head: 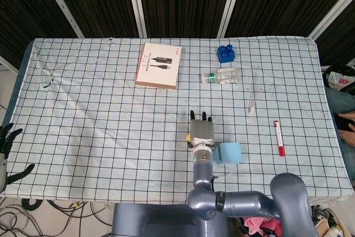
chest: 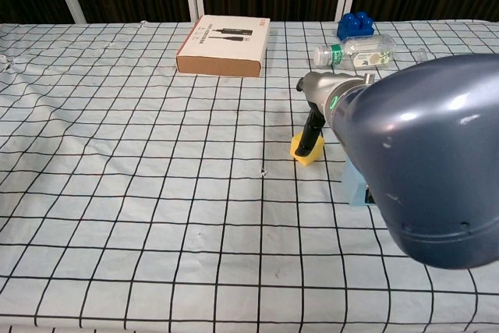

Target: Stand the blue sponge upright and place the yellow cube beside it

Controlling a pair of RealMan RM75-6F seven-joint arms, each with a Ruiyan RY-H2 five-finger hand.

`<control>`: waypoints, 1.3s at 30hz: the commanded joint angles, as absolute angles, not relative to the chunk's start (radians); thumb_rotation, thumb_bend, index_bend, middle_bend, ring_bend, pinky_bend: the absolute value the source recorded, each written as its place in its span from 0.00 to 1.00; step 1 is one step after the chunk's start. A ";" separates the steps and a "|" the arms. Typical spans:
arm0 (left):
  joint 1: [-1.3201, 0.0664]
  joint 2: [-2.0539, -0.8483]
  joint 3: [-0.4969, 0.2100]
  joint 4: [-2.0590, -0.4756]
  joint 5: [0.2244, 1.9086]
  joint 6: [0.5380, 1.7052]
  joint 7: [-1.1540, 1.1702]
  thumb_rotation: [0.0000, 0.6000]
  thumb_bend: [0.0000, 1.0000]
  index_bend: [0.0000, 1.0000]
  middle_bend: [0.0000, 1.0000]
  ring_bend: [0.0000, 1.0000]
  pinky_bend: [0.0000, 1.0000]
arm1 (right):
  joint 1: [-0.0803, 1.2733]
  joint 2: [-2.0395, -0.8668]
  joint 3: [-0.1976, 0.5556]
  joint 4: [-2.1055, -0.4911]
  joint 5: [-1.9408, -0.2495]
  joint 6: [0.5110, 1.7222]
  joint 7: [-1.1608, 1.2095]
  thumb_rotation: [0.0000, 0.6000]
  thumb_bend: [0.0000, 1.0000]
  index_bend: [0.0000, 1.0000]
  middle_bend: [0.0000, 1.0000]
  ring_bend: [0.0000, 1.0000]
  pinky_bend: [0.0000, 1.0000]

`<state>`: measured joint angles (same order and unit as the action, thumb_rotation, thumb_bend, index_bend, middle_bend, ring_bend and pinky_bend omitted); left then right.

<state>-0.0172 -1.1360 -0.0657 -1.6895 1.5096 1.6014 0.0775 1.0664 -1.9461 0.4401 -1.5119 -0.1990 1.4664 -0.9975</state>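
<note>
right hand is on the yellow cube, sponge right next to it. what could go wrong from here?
1. The yellow cube looks tilted under the right hand; an uneven grip could let it slip or tumble.
2. The blue sponge sits close beside the wrist, so the forearm may nudge it.
3. The arm blocks the right part of the chest view, hiding most of the sponge.

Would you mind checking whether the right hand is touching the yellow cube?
Touching: chest view shows right hand fingers resting on yellow cube.

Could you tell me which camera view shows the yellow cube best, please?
The chest view: the yellow cube sits in plain sight on the cloth under the right hand. In the head view the hand covers it almost entirely, leaving only a sliver at its left edge.
</note>
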 commanded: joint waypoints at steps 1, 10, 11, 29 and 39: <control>-0.017 -1.136 -0.066 -1.689 1.510 1.603 0.076 1.00 0.11 0.16 0.06 0.00 0.00 | 1.062 -1.954 0.441 -1.501 -0.203 1.462 -1.005 1.00 0.16 0.04 0.40 0.01 0.12; -0.015 -1.135 -0.068 -1.686 1.508 1.607 0.071 1.00 0.11 0.16 0.06 0.00 0.00 | 1.046 -1.971 0.441 -1.470 -0.226 1.454 -1.016 1.00 0.16 0.05 0.43 0.02 0.12; -0.015 -1.135 -0.069 -1.686 1.508 1.606 0.071 1.00 0.11 0.16 0.06 0.00 0.00 | 1.043 -1.973 0.442 -1.468 -0.229 1.452 -1.015 1.00 0.16 0.05 0.43 0.03 0.12; -0.015 -1.136 -0.069 -1.683 1.508 1.607 0.071 1.00 0.11 0.16 0.06 0.00 0.00 | 1.014 -1.989 0.451 -1.451 -0.269 1.418 -1.019 1.00 0.29 0.11 0.51 0.08 0.12; -0.015 -1.138 -0.071 -1.681 1.506 1.608 0.073 1.00 0.11 0.16 0.06 0.00 0.00 | 0.984 -1.935 0.420 -1.515 -0.351 1.383 -0.998 1.00 0.32 0.12 0.51 0.08 0.12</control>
